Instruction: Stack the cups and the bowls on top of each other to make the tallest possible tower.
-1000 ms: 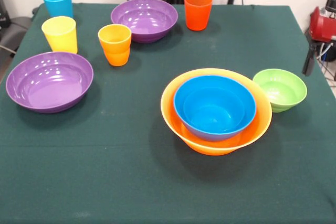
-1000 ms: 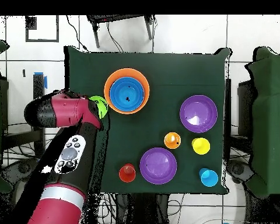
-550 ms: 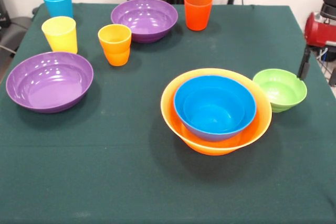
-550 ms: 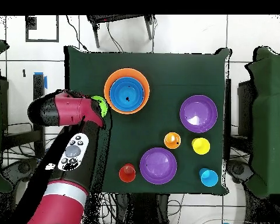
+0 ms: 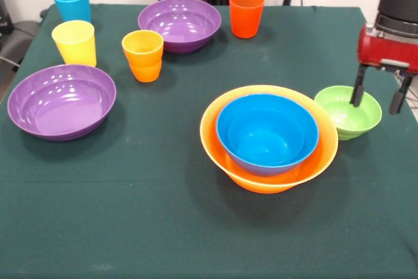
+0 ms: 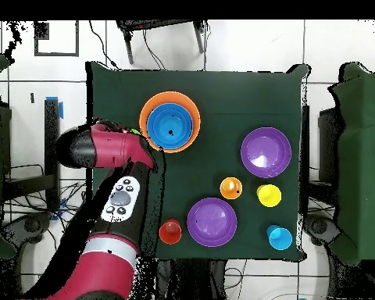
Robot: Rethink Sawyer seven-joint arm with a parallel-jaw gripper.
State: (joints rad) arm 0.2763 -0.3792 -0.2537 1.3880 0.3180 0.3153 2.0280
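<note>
Right now the tool (image 5: 377, 96) hangs over the small green bowl (image 5: 346, 112) at the right side of the green tabletop (image 5: 163, 213), its two dark fingers (image 5: 356, 87) spread wide and holding nothing. One finger is above the bowl while the other hangs past its outer edge. From above, the red arm (image 6: 105, 148) covers nearly all of that bowl.

Just beside the green bowl sits the tower (image 5: 269, 138): a big orange bowl (image 5: 215, 136) with a blue bowl (image 5: 228, 136) nested in it.

Well apart on the left stands a wide purple bowl (image 5: 61, 100), with a yellow cup (image 5: 74, 42) and a light blue cup (image 5: 72, 2) behind it. An orange cup (image 5: 143, 55) stands near the second purple bowl (image 5: 179, 24), and a red-orange cup (image 5: 246, 13) is just to that bowl's right.
</note>
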